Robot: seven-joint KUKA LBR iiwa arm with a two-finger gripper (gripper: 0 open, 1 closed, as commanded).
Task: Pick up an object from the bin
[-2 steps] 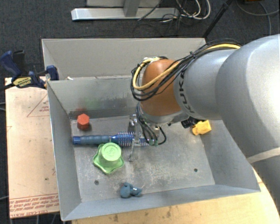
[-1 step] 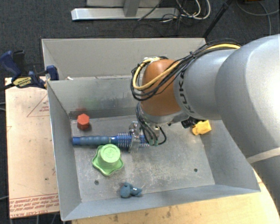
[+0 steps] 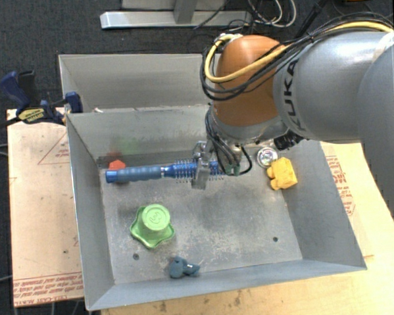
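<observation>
- The gripper [image 3: 203,171] hangs low at 12 o'clock from the middle of the bin [image 3: 91,212], right over the bristled end of a blue brush [image 3: 142,173].
- The brush lies flat along the far wall, its handle running off toward 10 o'clock. Its bristle end is partly hidden under the claw.
- Whether the claw is open or closed cannot be told. It may be touching the brush, but no hold on it is visible.
- 1 small red thing [image 3: 117,165] sits just beside the handle's tip at 10 o'clock.
- A yellow blocky toy [image 3: 281,174] lies at 2 o'clock, with a small round silvery thing [image 3: 266,157] just beside it.
- A green cup-shaped piece [image 3: 152,224] sits at 8 o'clock.
- A small grey-blue thing [image 3: 182,268] lies at 7 o'clock near the front wall.
- Both the green piece and the grey-blue thing are well apart from the gripper.
</observation>
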